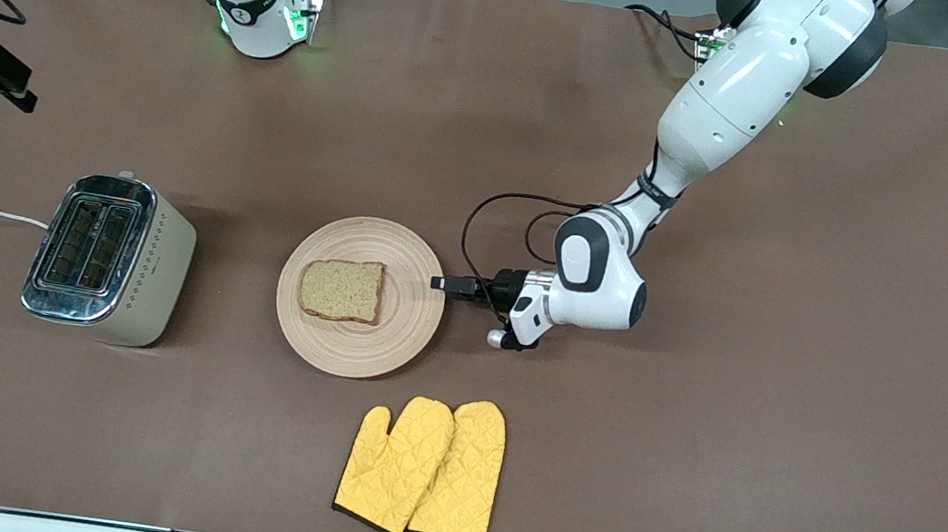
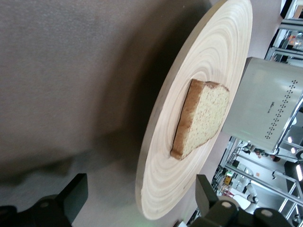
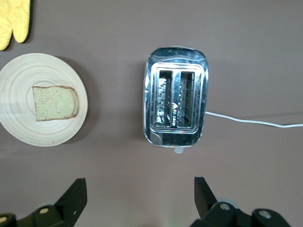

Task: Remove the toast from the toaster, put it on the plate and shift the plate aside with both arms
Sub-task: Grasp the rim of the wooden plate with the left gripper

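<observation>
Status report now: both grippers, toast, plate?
Left gripper open at plate rim. Right gripper open, above toaster. Toast on plate.

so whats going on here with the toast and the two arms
The toast already lies on the wooden plate, and the toaster stands with both slots empty toward the right arm's end of the table. The left gripper is down at the plate's rim, open, with nothing held. The right gripper hangs open above the toaster. The plate has not yet been moved aside.

Toaster (image 2: 265, 106) wholly in view
</observation>
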